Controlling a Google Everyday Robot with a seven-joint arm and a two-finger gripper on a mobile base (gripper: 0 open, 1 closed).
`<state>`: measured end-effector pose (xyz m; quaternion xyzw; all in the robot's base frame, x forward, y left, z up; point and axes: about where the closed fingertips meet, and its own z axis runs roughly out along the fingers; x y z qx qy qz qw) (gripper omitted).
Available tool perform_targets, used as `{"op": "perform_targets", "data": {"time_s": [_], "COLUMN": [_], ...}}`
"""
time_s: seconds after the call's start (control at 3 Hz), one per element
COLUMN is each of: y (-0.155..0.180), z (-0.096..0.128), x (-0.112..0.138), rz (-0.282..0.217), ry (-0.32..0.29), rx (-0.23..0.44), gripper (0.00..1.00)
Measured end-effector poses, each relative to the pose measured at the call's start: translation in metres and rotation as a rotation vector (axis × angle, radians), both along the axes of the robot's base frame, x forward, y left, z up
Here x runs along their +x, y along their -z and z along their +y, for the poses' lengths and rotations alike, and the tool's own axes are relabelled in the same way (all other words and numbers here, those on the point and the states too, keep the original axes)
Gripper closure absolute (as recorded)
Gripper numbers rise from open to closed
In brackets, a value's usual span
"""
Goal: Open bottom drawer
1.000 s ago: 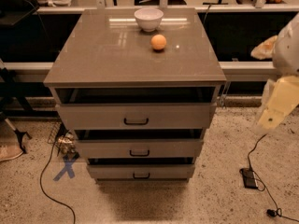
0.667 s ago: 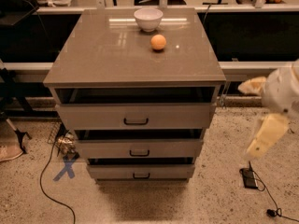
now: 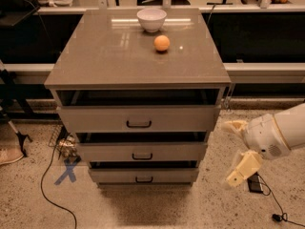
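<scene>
Camera view: my tool (image 3: 238,149) hangs released, fingers spread wide, low and to the right of the worktop's (image 3: 109,51) front right corner, touching nothing. The bottom drawer (image 3: 143,174) sits lowest, near the floor, under the worktop's front edge. I judge I should swing left, level with its small black handle (image 3: 144,179), grip the bar squarely and pull straight out.

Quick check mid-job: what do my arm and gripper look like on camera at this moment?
The arm is a smooth, rounded white shell with a thin seam ringing it near the wrist. The gripper, at the lower right of the view, off to the right of the bottom drawer, has two blocky cream-yellow fingers. No cables or markings show on either.
</scene>
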<state>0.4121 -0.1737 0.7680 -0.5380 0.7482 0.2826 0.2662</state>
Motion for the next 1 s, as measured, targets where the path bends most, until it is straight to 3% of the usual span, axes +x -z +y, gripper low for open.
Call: {"op": "perform_targets", "data": {"time_s": [0.33,0.67,1.0], "y": [0.000,0.018,0.077], "z": [0.000,0.002,0.004], "x": [0.000,0.001,0.005], "rz": [-0.001,0.040,0.053], "ry": [0.000,-0.003,-0.028], "rx": [-0.001,-0.031,-0.081], "gripper": [0.00,0.00,0.00]}}
